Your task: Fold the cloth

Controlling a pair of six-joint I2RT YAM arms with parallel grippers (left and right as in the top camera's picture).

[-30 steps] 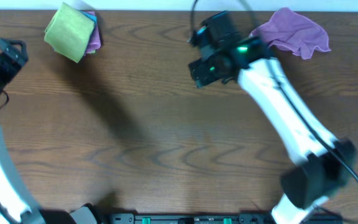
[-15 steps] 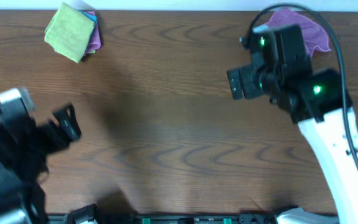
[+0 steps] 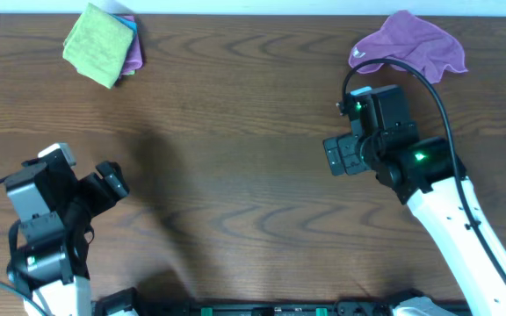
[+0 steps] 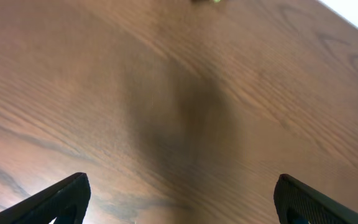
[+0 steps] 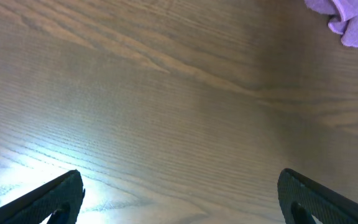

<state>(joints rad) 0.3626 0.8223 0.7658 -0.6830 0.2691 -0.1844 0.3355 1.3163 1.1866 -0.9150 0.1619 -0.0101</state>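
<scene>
Cloth (image 3: 97,44) is the landmark. Left hand (image 3: 109,183) nearer, on cloth's near side. Right hand (image 3: 338,158) well off to cloth's right. Both hands wide open, empty.

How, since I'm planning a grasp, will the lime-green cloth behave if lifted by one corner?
Probably floppy and light: the lime-green cloth looks thin, soft and fuzzy, so it should drape. Lying on a blue cloth and a purple cloth, it may drag them if pushed.

Soft light — blurry shadows on the table (image 3: 253,105), glare low in wrist views.
</scene>
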